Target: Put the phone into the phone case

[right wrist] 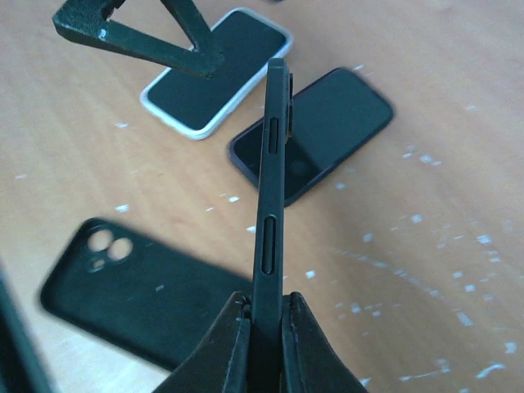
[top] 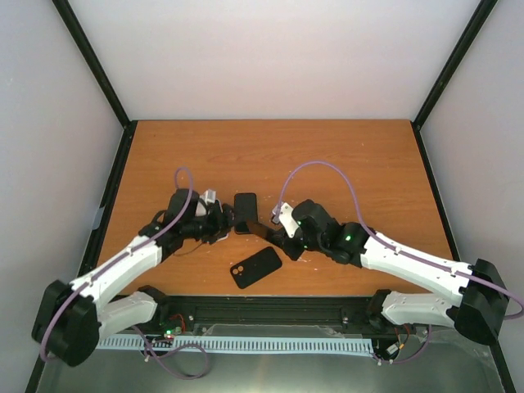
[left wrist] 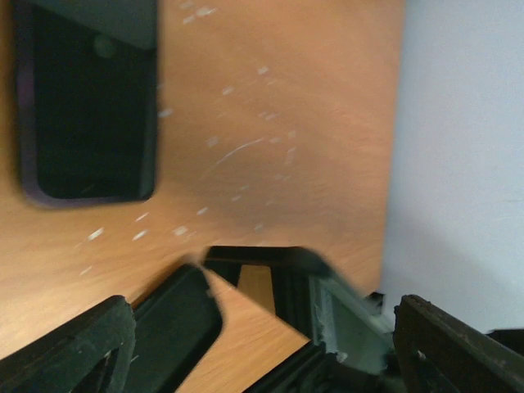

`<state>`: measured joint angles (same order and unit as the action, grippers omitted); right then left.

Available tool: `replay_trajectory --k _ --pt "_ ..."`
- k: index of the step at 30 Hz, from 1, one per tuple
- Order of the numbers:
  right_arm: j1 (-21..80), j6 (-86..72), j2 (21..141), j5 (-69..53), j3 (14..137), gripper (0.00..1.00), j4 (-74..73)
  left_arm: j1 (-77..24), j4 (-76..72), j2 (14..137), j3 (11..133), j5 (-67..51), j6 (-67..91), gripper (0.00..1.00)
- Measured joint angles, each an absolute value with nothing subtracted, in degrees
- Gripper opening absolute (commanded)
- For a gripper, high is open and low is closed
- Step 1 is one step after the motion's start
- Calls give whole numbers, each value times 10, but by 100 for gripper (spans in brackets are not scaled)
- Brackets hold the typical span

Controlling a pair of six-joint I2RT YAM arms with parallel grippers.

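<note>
Nearest the arm bases lies the phone case point(top: 255, 268), black, flat on the table point(top: 344, 164), with its two camera holes showing. Nothing touches it or pins it.

Just beyond the case, the right gripper point(right wrist: 264, 309) is clamped tight on the lower end of a black slab point(right wrist: 270, 188), which it holds on edge and clear of the wood. The slab has side slots or buttons and a small bump near its top. It is judged to be the phone, though the edge-on view does not settle this.

The left gripper point(left wrist: 262, 348), beyond the case and to its left, stands wide open with nothing between its fingers.

Farther from the case, a dark handset point(right wrist: 327, 131) lies flat. To the left of that is a white-rimmed item point(right wrist: 217, 70), phone or case not determinable, with a finger of the left gripper over it.

Hazards noted:
- The slab is pinched at one end only, so it may pivot or slip when pressed down.
- The case is unrestrained and may slide or tip under a corner-first push.
- If the bump does not line up with the camera holes, the slab will not seat.
- The two arms work close together beyond the case, so there is a risk of contact.
</note>
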<state>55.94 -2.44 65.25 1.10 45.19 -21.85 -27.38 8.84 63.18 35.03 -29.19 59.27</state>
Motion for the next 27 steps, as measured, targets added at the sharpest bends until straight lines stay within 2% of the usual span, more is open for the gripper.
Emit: replay_trajectory --k 6,11,19,27 --pt "511 -49 653 -165 483 3 -305 -274 159 536 245 -267 584 63" --pt "494 -59 670 -256 512 3 -357 -276 190 493 188 -268 592 59" --pt "475 -59 705 -267 541 3 -396 -318 179 506 147 -277 626 49" --pt "450 -59 702 -242 540 3 -410 -326 176 537 145 -272 635 45"
